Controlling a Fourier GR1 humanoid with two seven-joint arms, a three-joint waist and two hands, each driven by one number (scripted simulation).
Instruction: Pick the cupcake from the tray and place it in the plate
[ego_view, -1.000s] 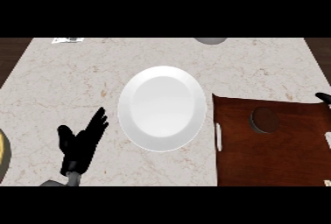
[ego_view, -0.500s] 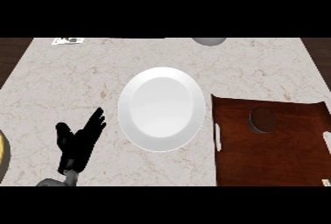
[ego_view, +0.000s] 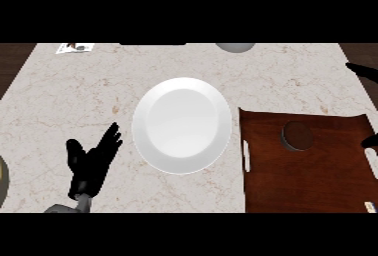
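The white plate (ego_view: 181, 131) lies flat in the middle of the marble table (ego_view: 74, 95), and everything else is best placed from it. Just to its right sits the dark brown tray (ego_view: 310, 175), its near edge almost touching the plate's rim, so a carry from one to the other would be short. On the tray, right of the plate and a little below its centre line, is a round dark shape (ego_view: 298, 135) that I take to be the cupcake seen from straight above; it blends with the tray's colour, so I cannot be sure of its form. Nothing has hold of it, and the plate holds nothing.

The left robot hand (ego_view: 90, 162) shows below and to the left of the plate, fingers straight and spread, pointing up toward the plate's lower left rim, with nothing in it. It looks parked rather than working, kept on the side away from the tray.

Of the right robot hand only dark tips show at the far right edge, one (ego_view: 362, 69) above the tray and another beside the tray's right rim; I cannot tell how its fingers stand. Being on the tray's side, it seems the one meant for the pick, and the grasp is not yet made.

At the table's far edge, above the plate, lie a small paper item (ego_view: 75, 48) to the left and a grey round thing (ego_view: 235, 47) to the right.
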